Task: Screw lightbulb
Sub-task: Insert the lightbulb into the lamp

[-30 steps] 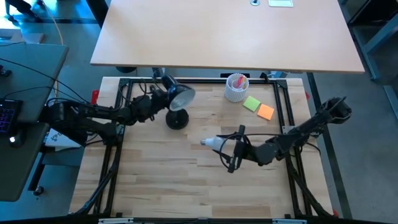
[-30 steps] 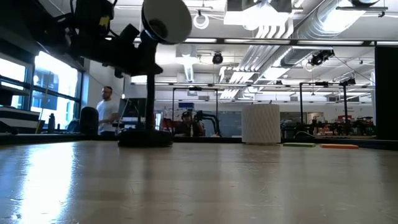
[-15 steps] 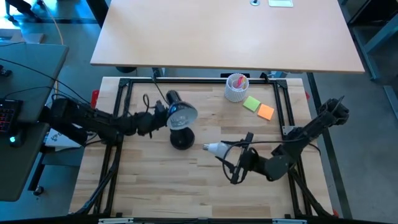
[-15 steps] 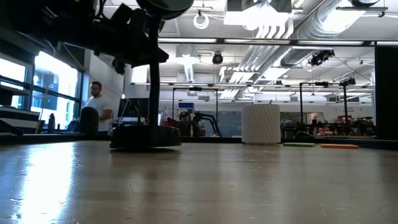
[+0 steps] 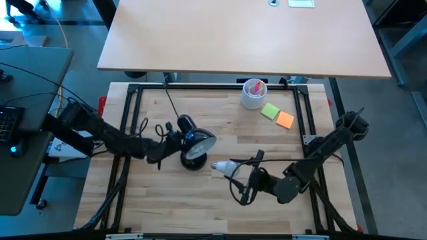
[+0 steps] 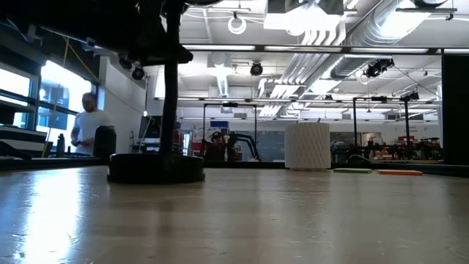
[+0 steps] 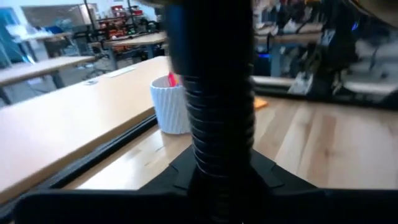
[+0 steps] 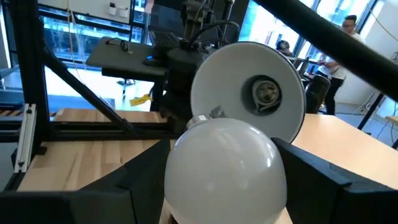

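Observation:
The black desk lamp stands left of the table's middle, its round base (image 5: 193, 162) on the wood and its cone shade (image 5: 200, 142) turned toward the table's right. My left gripper (image 5: 168, 141) is shut on the lamp's neck just left of the shade. My right gripper (image 5: 244, 179) is shut on the white lightbulb (image 5: 224, 167), just right of the lamp. In the right wrist view the bulb (image 8: 221, 168) sits in front of the shade's white inside (image 8: 230, 74) and its socket (image 8: 266, 92). My left gripper pinches the lamp's ribbed flexible neck (image 7: 222, 134) between its two fingers, just behind the shade. The fingers come level from the table's left. The lamp stands upright, its base (image 6: 155, 167) on the table. My right gripper pinches the bulb's white globe (image 8: 186, 186) between its two fingers (image 8: 314, 180), one on each side. The fingers come about level from the table's right. The bulb is clear of the table, its silvery screw base (image 8: 203, 120) pointing toward the shade.
A white ribbed cup (image 5: 253, 94) stands at the far edge, with a green pad (image 5: 269, 111) and an orange pad (image 5: 285, 120) beside it. The lamp's cord (image 5: 170, 100) runs to the far edge. A person (image 6: 88, 128) stands in the room behind.
My left gripper has gone toward the table's near edge and somewhat right, bringing the lamp along; the lamp's base now stands nearer and the shade has turned to face right. My right gripper has carried the bulb toward the near edge.

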You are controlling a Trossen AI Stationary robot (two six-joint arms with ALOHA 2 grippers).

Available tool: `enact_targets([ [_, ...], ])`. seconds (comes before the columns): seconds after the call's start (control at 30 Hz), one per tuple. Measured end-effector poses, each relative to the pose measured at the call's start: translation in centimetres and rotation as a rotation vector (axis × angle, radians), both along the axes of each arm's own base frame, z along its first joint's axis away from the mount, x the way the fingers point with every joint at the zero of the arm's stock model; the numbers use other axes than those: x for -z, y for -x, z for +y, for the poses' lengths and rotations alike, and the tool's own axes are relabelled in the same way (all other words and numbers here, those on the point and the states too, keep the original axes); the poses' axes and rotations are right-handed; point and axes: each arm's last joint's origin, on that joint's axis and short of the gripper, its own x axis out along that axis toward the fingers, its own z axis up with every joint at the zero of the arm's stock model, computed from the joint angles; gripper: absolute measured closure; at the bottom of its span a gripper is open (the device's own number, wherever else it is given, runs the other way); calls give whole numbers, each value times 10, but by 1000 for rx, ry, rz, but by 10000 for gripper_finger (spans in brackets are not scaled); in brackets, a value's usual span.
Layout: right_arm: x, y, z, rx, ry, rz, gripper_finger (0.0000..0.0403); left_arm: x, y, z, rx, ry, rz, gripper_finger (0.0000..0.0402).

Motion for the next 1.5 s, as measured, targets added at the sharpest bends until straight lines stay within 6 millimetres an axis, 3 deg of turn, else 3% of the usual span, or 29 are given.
enact_targets([
  [0.3,-2,-3,-4,14,-47,-31,152,-6,9,-14,13,-34,95,217],
  [0.53,-3,-4,-4,5,-49,-40,152,-22,38,-14,121,77,120,150],
  [0.83,-3,-4,-2,-52,-30,-21,152,-46,80,7,224,148,158,130],
  [1.1,1,-4,-2,-67,-9,11,152,-64,106,34,386,127,-141,110],
  [1.3,1,-7,-7,-50,-8,13,152,-61,110,53,503,90,-326,97],
  [1.5,1,-12,-14,-69,-12,19,152,-51,102,76,511,138,-324,96],
])
